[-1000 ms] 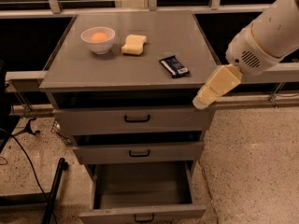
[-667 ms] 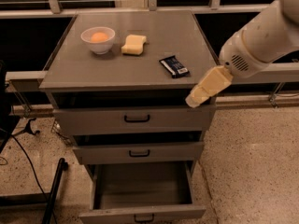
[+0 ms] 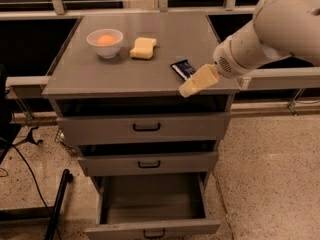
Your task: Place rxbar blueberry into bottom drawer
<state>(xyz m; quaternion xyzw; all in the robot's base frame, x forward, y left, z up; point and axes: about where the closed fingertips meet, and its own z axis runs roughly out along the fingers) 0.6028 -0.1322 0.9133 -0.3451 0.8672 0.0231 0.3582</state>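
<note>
Bar (image 3: 183,69): lies flat on the surface (image 3: 100,74), near its front right edge, not yet picked up.
Hand (image 3: 186,89): hangs at that front edge, just beside the bar on its right. It carries nothing. You cannot tell whether it is spread or pressed together, nor whether it touches the wrapper.
Bottom drawer (image 3: 152,228): pulled out, with no contents in view.
Upper drawers (image 3: 145,129): further in than the bottom one, so you can get into it from above.
Sponge (image 3: 143,47): behind the bar, well apart from it.
Bowl (image 3: 105,41): left of the sponge, holds something orange.
Step in hand: approach to the grasp.
Next move: bring the hand over the bar, square to its narrow width, and come down low. The wrapper is flat and thin, so a high grip will likely miss.
After grasp: lift and carry the bar past the front edge, then down into the bottom drawer.
</note>
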